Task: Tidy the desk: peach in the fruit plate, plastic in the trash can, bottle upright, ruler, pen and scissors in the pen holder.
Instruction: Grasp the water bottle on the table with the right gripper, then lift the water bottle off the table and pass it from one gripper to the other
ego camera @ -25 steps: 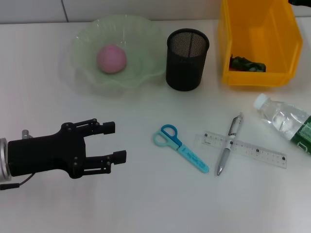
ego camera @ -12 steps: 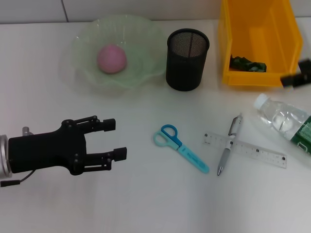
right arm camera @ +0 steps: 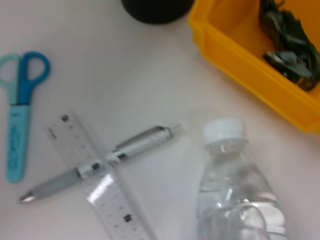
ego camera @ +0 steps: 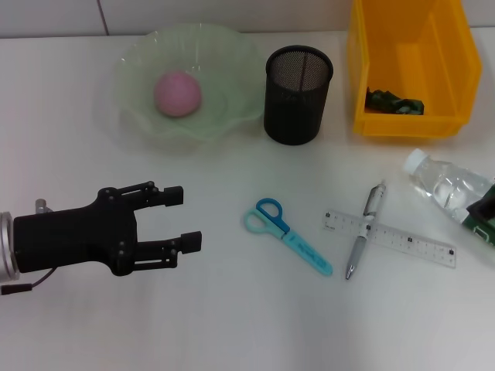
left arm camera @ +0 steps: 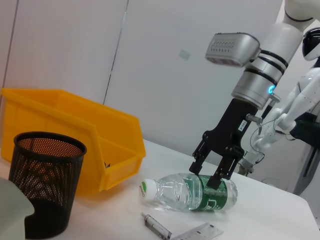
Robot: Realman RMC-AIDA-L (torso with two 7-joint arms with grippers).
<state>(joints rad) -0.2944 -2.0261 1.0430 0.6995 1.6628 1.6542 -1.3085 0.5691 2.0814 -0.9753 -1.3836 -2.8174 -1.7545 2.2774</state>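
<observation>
over the lying bottle (left arm camera: 192, 192), right pincer (left arm camera: 213, 174) spread wide astride its green label (not clamped), left pincer (ego camera: 179, 220) idle, open

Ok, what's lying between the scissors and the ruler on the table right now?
In the head view, only bare table separates the scissors from the near end of the ruler. The pen lies further along, crossing over the ruler.

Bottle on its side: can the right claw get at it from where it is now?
Probably yes. The right claw is open, fingers straddling the bottle at its green label, and nothing stands between them.
</observation>
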